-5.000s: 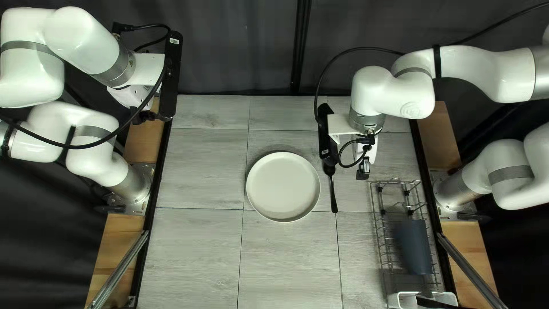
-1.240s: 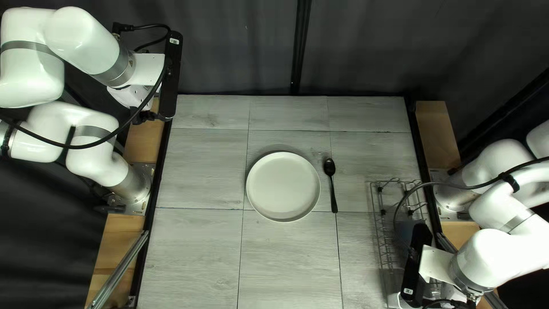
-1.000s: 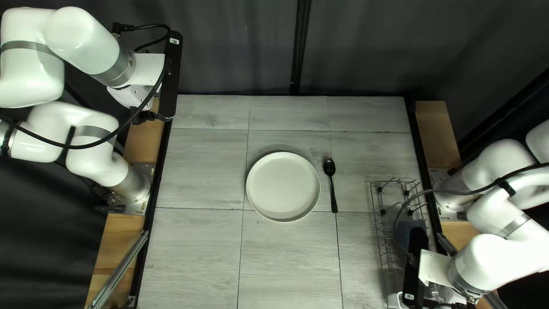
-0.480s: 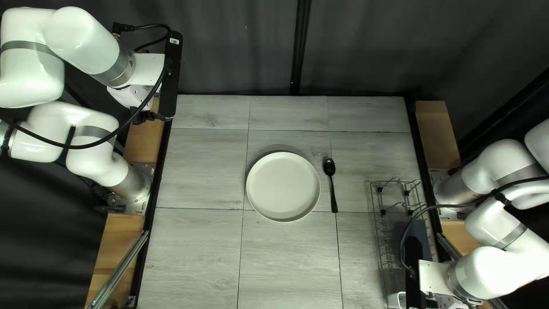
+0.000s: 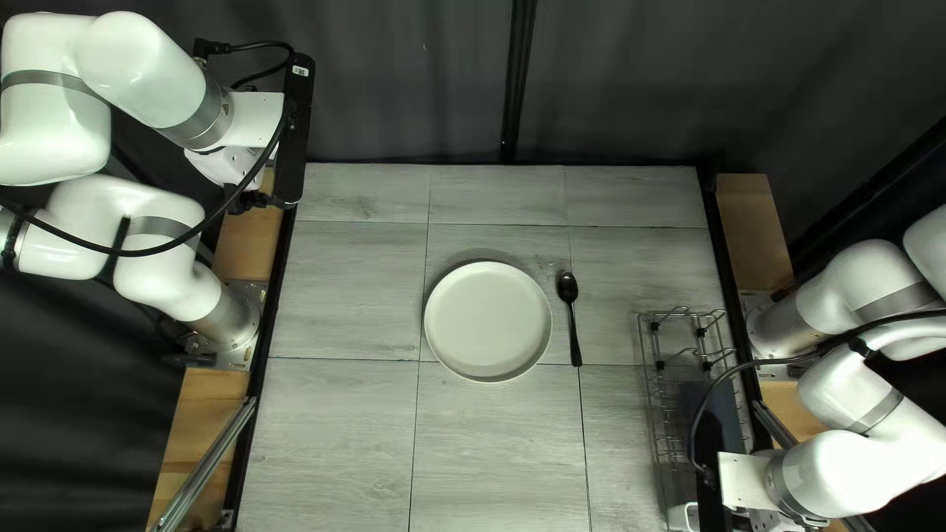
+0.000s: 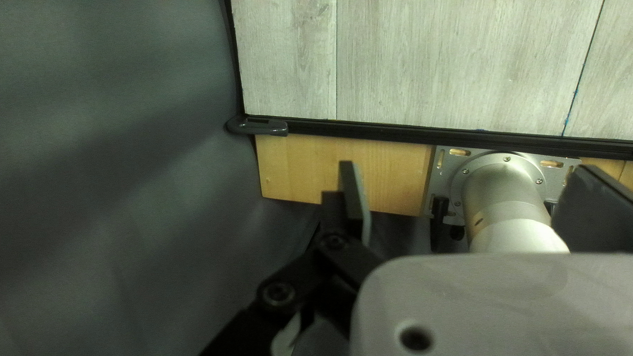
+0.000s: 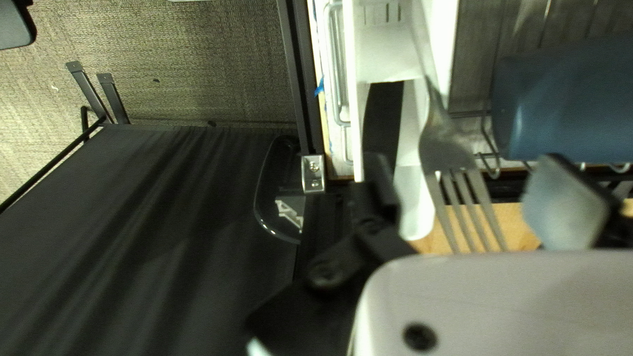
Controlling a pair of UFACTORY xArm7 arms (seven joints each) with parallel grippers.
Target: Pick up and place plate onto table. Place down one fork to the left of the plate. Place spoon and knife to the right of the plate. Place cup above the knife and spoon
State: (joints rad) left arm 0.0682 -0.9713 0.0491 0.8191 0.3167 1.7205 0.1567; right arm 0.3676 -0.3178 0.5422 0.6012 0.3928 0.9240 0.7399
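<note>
At the near end of the wire rack point(image 5: 644, 355), the right gripper point(image 5: 767, 519) has its fingers wide apart, the fork point(image 7: 448, 145) between them but not held. The blue cup point(image 7: 567, 99) lies in the rack. Left of the rack, on the bench point(image 5: 345, 443), are the plate point(image 5: 488, 321) and, nearer it, the spoon point(image 5: 569, 289). Well left of it, the left gripper point(image 5: 251, 200) stands wide open and empty.

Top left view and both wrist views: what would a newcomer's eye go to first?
Probably the round off-white plate in the middle of the top left view, with a slim black spoon just to its right. Next, in the right wrist view, the silvery metal fork: its tines show between the open jaws of my right gripper, near a white utensil holder.
</note>
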